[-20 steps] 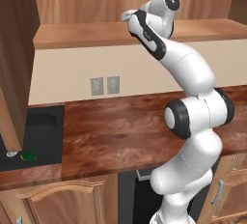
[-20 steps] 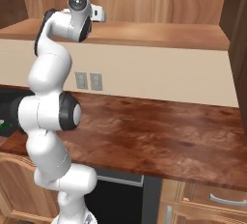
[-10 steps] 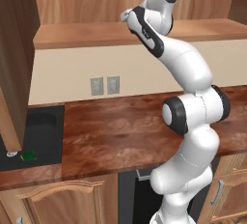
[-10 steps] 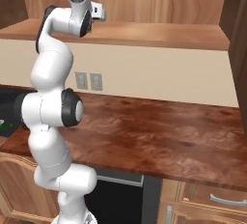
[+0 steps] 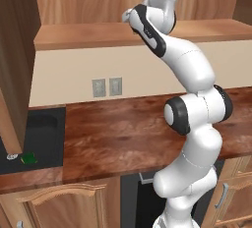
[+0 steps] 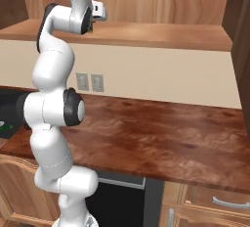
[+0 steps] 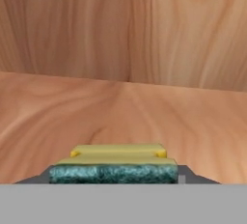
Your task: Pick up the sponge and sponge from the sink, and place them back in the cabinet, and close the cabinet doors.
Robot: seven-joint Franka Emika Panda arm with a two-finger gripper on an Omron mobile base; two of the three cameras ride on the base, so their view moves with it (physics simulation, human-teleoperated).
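Note:
My gripper is shut on a sponge, dark green on one face over a yellow layer, held just above the light wood floor of the cabinet. In the right base view the hand reaches over the cabinet's bottom board. A second sponge lies in the black sink at the lower left. The cabinet doors stand open: one at the left, the other at the right.
A brown wood counter runs below the cabinet, with two wall outlets above it. A silver drain sits beside the sponge in the sink. Lower cabinets with arched doors line the front.
The wrist has risen a little and eased further toward the cabinet. The sponge stays in the gripper.

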